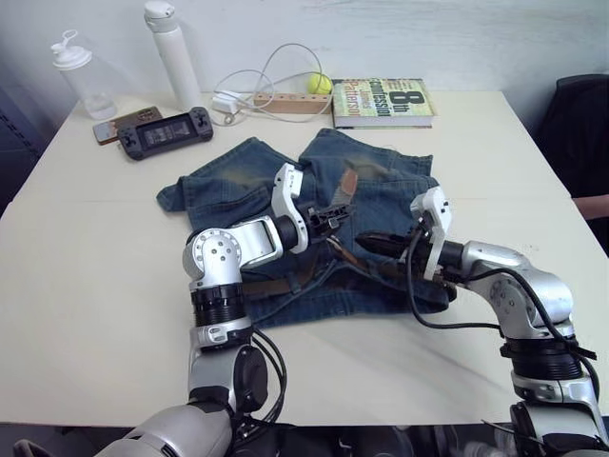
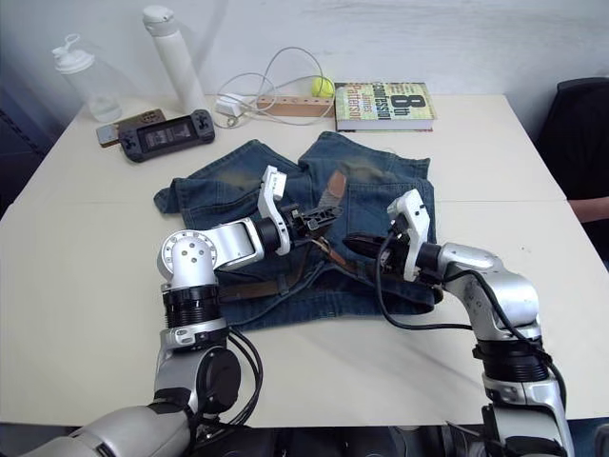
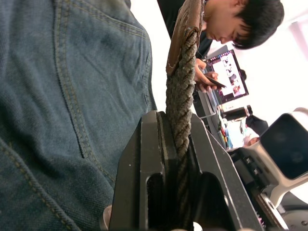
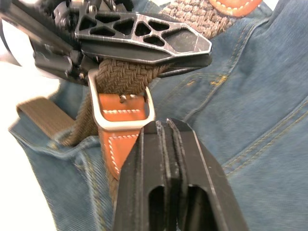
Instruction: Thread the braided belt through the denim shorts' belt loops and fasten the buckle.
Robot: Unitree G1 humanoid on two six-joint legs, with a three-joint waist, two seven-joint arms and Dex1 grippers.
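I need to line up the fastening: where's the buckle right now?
The buckle sits over the shorts near mid-waistband, just ahead of the right end effector and under the left end effector's fingers, which pinch the belt.

The two end effectors crowd the middle of the denim shorts (image 1: 381, 190): the left end effector (image 1: 335, 217), its fingers closed on the braided belt (image 3: 180, 101), sits just beside the right end effector (image 1: 366, 243), whose fingers are pressed together near the buckle (image 4: 121, 103), leaving little passage between them. Bare table (image 1: 86, 276) lies on both sides and along the near edge. The far edge is cluttered with two bottles (image 1: 176, 52), a game controller (image 1: 164, 131), cables (image 1: 257, 81) and a book (image 1: 383, 102).
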